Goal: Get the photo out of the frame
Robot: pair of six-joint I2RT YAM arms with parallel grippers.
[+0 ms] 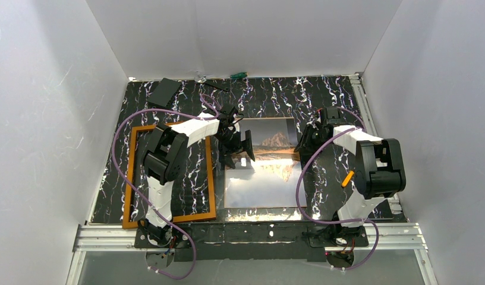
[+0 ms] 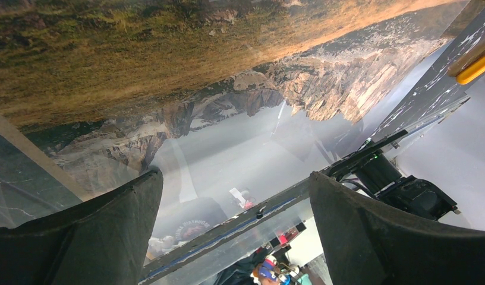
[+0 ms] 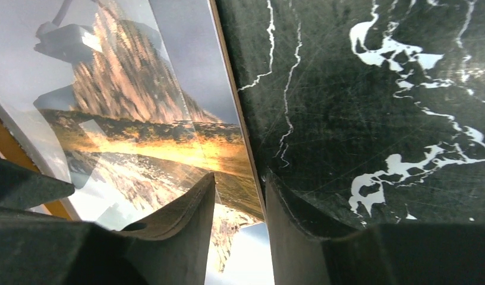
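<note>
Photo (image 1: 261,178) flat on desk (image 1: 270,95), frame (image 1: 131,178) apart at left, left claw (image 2: 234,175) wide over photo, right claw (image 3: 240,175) narrow astride its right edge

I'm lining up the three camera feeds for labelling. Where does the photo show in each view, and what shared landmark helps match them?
Top external: the photo lies flat near the table's centre, between the two arms.
Left wrist: the photo fills the upper and middle picture.
Right wrist: the photo takes the left half.
Shared landmark: the black marbled tabletop along the photo's edge.
</note>
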